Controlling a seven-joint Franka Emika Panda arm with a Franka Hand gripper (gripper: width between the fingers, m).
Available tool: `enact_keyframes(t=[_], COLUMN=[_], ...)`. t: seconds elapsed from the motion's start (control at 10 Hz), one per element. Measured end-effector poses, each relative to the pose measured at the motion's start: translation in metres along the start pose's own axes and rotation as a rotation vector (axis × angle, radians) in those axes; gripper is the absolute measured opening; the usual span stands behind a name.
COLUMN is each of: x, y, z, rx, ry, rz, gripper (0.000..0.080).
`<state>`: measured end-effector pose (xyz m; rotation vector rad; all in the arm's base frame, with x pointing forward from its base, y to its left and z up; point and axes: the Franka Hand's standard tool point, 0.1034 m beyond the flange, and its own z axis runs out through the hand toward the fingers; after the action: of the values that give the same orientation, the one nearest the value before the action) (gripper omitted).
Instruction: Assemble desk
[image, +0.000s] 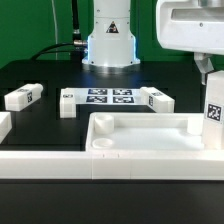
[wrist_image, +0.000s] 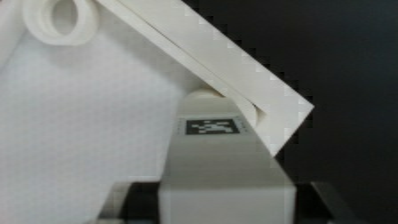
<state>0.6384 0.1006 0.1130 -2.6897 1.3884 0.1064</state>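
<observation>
The desk top (image: 150, 140), a white tray with round corner sockets, lies near the front of the black table. My gripper (image: 209, 74) hangs over its corner on the exterior view's right, shut on a white square leg (image: 213, 108) held upright with its tag facing the camera. In the wrist view the leg (wrist_image: 222, 150) runs out from between my black fingers (wrist_image: 143, 197) down to a corner of the top (wrist_image: 107, 110); a round socket (wrist_image: 63, 20) shows at another corner. Whether the leg's far end touches the top is hidden. Three more legs lie behind: (image: 22, 97), (image: 68, 102), (image: 158, 100).
The marker board (image: 110, 97) lies flat between the loose legs, in front of the robot's base (image: 108, 45). A long low white rail (image: 60, 165) runs along the front edge, just before the desk top.
</observation>
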Motion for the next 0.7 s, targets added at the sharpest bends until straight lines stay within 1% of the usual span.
enact_keyframes(t=[0.2, 0.3, 0.4, 0.5, 0.7], x=[-0.0002, -0.0017, -0.0029, -0.0026, -0.0021], y=[0.0000, 0.0015, 0.0023, 0.0008, 0.0014], z=[0.0004, 0.0013, 0.0006, -0.0005, 0.0002], rx=[0.000, -0.014, -0.045, -0.056, -0.055], ry=[0.000, -0.003, -0.002, 0.009, 0.005], rz=[-0.048, -0.105, -0.241, -0.381, -0.490], gripper=[0.0549, 0.0549, 0.0628, 0.0643, 0.0649])
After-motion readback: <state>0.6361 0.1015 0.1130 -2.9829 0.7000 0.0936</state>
